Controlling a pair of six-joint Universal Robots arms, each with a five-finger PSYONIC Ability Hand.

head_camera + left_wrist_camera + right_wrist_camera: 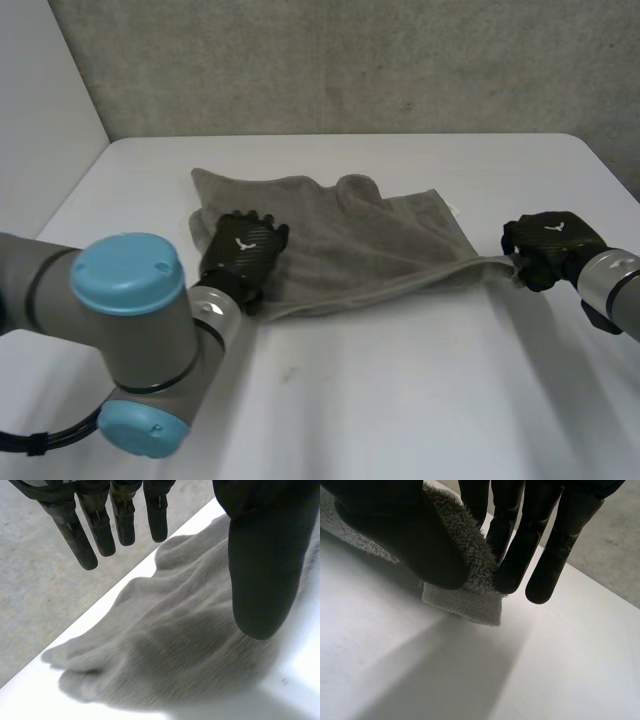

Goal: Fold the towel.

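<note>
Pinching towel corner: R hand clamped, L hand spread

Item: 1 grey towel (350,240), rumpled, on far half of white table (400,400). Its far edge is bunched, not far from table's back edge. Its near edge runs L to R and is drawn to a point at the R corner.
Room: broad stretch of tabletop betw. towel's near edge and robot.
L hand (243,255): over towel's L end, fingers (100,527) straight, well apart from thumb, gripping nothing.
R hand (548,245): at towel's R corner, thumb (410,540) and fingers pressed together on it, hem hanging below fingertips.
</note>
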